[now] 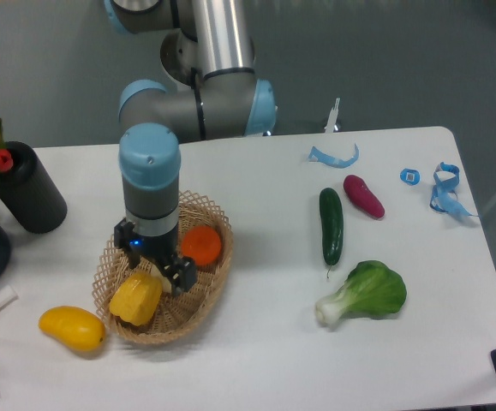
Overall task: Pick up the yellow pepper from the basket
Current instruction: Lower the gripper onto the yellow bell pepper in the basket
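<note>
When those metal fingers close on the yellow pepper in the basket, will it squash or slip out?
Probably neither. The yellow pepper looks blocky and lobed, so it likely holds shape, though its glossy skin could slide. The gripper hovers right above it, with the orange close beside.

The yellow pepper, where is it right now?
The yellow pepper sits in the near-left part of the basket, just below the gripper, with the orange further back to its right.
</note>
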Controlling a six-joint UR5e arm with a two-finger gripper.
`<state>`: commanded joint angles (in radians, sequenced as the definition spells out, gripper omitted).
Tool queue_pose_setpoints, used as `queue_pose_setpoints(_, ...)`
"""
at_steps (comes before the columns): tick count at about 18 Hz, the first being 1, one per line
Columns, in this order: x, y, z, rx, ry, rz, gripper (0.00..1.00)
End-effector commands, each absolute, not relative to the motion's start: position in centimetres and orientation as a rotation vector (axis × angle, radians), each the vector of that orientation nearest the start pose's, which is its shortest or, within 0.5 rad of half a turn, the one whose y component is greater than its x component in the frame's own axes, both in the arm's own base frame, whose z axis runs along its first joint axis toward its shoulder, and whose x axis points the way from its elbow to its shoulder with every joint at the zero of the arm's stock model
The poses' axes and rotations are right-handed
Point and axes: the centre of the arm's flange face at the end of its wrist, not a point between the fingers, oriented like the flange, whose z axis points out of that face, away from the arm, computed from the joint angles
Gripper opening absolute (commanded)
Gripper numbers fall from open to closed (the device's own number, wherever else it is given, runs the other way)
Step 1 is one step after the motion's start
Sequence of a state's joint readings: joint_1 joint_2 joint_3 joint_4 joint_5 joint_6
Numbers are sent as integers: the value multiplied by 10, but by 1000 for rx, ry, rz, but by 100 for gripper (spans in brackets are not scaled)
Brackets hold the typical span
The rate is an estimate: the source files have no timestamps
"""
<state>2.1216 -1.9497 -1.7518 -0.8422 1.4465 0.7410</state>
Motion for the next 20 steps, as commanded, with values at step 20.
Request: queue_pose_setpoints(20,-182,599,239,-2972,139,6,100)
